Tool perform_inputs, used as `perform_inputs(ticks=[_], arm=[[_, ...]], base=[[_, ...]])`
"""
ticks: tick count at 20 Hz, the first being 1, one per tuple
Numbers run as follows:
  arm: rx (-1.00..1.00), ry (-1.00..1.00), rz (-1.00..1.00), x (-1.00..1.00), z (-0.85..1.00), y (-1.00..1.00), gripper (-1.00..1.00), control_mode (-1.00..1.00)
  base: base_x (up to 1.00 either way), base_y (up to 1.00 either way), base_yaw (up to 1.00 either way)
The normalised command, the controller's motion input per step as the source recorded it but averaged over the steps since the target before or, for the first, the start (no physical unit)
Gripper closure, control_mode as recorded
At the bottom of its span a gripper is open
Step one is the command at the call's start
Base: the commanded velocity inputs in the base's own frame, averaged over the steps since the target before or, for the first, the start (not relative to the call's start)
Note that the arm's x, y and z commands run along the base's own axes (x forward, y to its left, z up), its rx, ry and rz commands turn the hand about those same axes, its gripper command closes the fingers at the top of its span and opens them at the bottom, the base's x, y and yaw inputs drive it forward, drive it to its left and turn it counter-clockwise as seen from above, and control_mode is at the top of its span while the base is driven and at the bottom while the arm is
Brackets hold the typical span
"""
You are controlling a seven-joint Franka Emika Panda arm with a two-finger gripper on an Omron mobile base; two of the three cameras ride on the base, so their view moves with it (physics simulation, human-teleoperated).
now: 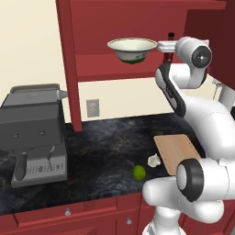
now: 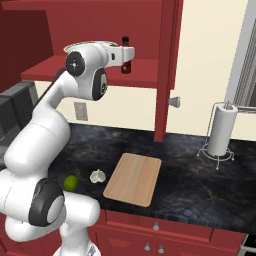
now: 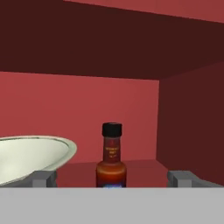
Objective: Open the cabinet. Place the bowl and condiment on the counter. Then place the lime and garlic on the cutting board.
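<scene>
Between the tips of your hand (image 3: 112, 178), which stand spread wide with nothing in them, the condiment (image 3: 111, 159) rises upright on the shelf of the open cabinet (image 1: 110, 27), dead ahead and a little deeper in, its long axis vertical. Beside it, to the left of the hand view, the bowl (image 3: 30, 157) sits close to the left fingertip (image 3: 43, 177), so a straight advance looks right for the bottle, though it may brush the bowl's rim. Below, on the table (image 2: 190, 175), the lime (image 2: 70, 182) and garlic (image 2: 98, 176) lie just beside the bare cutting board (image 2: 133, 178).
</scene>
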Motion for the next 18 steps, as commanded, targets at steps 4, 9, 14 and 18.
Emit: perform_inputs(ticks=[4, 9, 14, 18], arm=[[-0.02, -0.01, 0.00, 0.36, -0.01, -0.01, -1.00, -1.00], [-0.01, 0.00, 0.00, 0.38, 0.00, -0.02, -1.00, -1.00], [0.00, 0.00, 0.00, 0.29, -0.02, -0.13, -1.00, -1.00], [0.00, 0.00, 0.00, 0.31, 0.00, -0.10, -1.00, -1.00]], base=[[0.00, 0.00, 0.00], [0.00, 0.00, 0.00], [0.00, 0.00, 0.00], [0.00, 0.00, 0.00]])
